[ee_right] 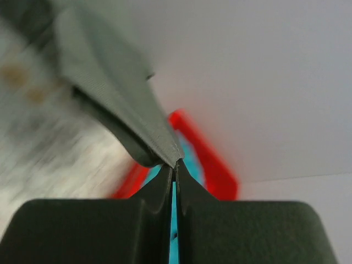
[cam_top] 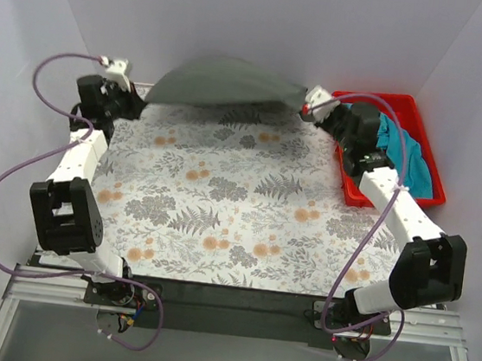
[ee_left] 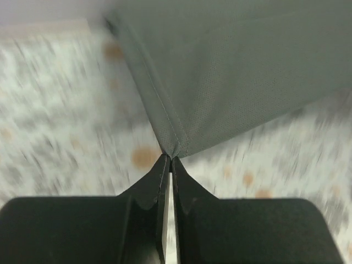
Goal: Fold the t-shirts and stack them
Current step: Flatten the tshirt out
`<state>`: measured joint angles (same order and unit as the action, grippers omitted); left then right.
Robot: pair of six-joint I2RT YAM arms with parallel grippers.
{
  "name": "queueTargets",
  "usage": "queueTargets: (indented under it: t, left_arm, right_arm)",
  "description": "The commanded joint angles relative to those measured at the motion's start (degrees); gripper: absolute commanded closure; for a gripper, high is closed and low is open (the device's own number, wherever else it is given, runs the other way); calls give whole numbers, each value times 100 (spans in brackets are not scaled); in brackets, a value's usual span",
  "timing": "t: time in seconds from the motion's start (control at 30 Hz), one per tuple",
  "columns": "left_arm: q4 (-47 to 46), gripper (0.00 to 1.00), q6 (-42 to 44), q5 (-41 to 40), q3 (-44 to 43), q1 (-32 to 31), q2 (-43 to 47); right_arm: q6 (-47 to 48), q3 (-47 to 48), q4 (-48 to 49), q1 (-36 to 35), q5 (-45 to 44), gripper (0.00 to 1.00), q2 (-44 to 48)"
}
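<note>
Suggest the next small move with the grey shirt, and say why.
Probably draw both arms toward their bases while lowering, to spread the grey t-shirt flat: the left end effector and right end effector hold it stretched above the far edge of the table.

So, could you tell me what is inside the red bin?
A crumpled teal shirt lies in the bin. The right arm hides the bin's left side, and anything beneath the shirt cannot be seen.

A dark charcoal grey cloth t-shirt (cam_top: pixel 226 83) hangs stretched between the left end effector (cam_top: pixel 142 93) and the right end effector (cam_top: pixel 306 108), each gripping one end, above the far edge of the floral-patterned worktop (cam_top: pixel 221 204). A teal-blue cloth t-shirt (cam_top: pixel 409 156) lies crumpled in the red plastic bin (cam_top: pixel 357 194) at far right.
</note>
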<state>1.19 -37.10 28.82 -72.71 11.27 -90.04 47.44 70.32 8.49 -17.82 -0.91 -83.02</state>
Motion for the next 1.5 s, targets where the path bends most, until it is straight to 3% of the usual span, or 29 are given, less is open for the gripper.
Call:
queueTargets:
  t: [0.0,0.13,0.33,0.5,0.57,0.73,0.8,0.9,0.93,0.97,1.07,1.13,1.2,1.23,1.33,1.47]
  left_arm:
    - [908,100,1379,221,721,51,206]
    - [1286,100,2004,-130,1748,51,180]
    - [1892,100,2681,-192,2498,77,320]
    - [3481,100,3743,-174,3033,261,1347]
    - [3625,100,4035,-471,3287,384,1663]
    - [4055,100,4202,-307,2780,964,1350]
    - [4519,100,4911,-394,2630,1219,1016]
    - [4959,97,5265,-351,2551,1299,927]
    - [5100,81,5344,-237,2438,1377,918]
    - [5450,73,5528,-141,2350,1430,892]
    - [6083,57,5714,220,1797,1580,743]
    - [6209,54,5609,439,1454,1598,681]
    - [6095,53,5199,817,1040,1520,567]
    - [5999,53,5030,888,944,1432,497]
    - [5385,55,4222,854,732,1071,137]
    - [4621,58,3510,687,635,737,-321]
  right_arm:
    - [520,-860,-836,-195,582,99,435]
    - [740,-1591,-1751,-546,855,99,673]
    - [688,-2295,-2957,-1135,987,99,594]
    - [372,-2733,-4319,-1732,1198,99,1164]
    - [214,-2822,-4583,-1777,1478,99,1367]
    - [292,-2744,-5252,-1882,2015,99,1570]
    - [414,-2840,-5726,-2163,2636,98,1675]
    - [476,-2814,-5832,-2295,2666,76,1667]
    - [485,-2770,-5963,-2313,2666,57,1649]
    - [433,-2561,-6017,-2322,2588,51,1640]
    - [318,-2025,-6131,-2130,2429,48,1745]
    - [310,-1725,-6123,-1463,2577,45,1720]
    - [127,-1357,-6123,-928,2613,48,1299]
    - [21,-1268,-6131,-838,2561,58,1097]
    - [-356,-1153,-5948,-758,2341,71,516]
    - [-805,-1074,-5517,-758,2043,74,33]
